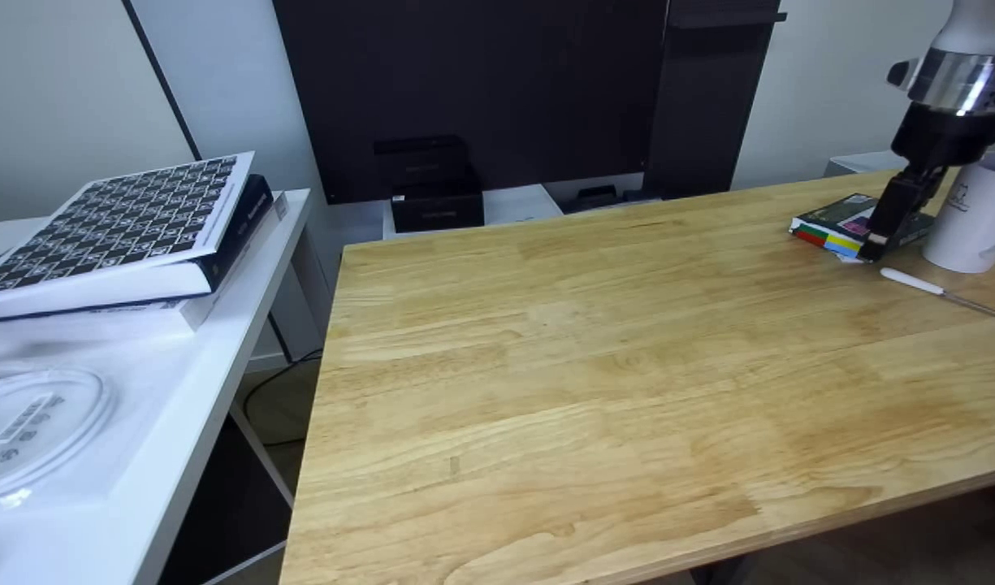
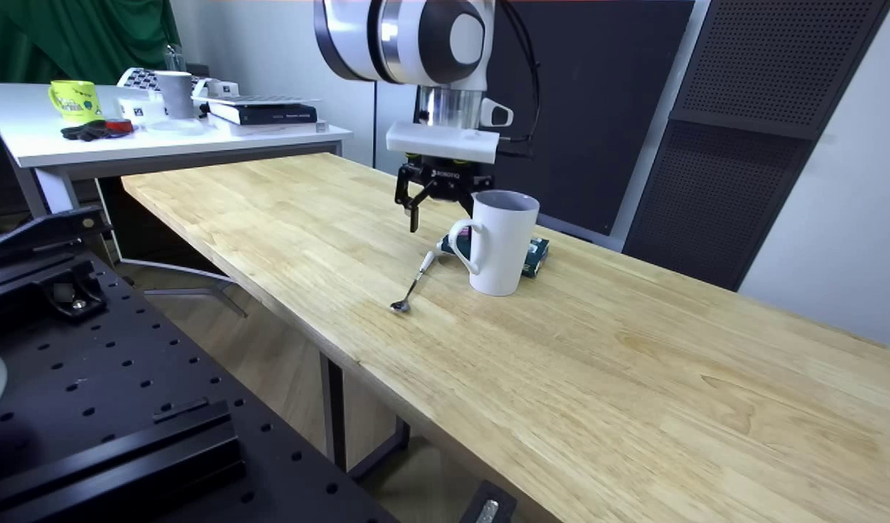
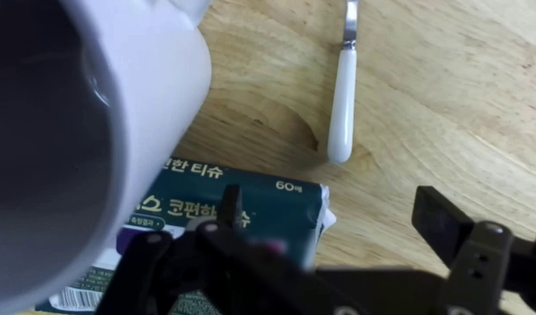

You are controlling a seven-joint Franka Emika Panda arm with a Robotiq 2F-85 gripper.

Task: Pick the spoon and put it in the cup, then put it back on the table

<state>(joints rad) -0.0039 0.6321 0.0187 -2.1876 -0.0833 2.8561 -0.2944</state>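
Note:
The spoon lies flat on the table. Its white handle (image 1: 911, 281) shows in both exterior views, with the metal bowl (image 2: 399, 306) toward the table's near edge. In the wrist view the spoon (image 3: 344, 100) is partly seen; its bowl is out of frame. The white cup (image 2: 508, 243) stands upright beside the spoon and also shows at the left of the wrist view (image 3: 167, 70). The table (image 1: 586, 366) is light wood. My gripper (image 3: 333, 214) is open and empty, above the table just beyond the handle's end, close to the cup. In an exterior view the cup partly hides the gripper (image 2: 442, 212).
A dark green tissue pack (image 3: 276, 201) lies under the left finger, beside the cup, just short of the spoon handle. A white desk (image 1: 140, 357) with stacked books (image 1: 131, 219) stands apart from the table. A black perforated platform (image 2: 147, 421) runs along the table's side.

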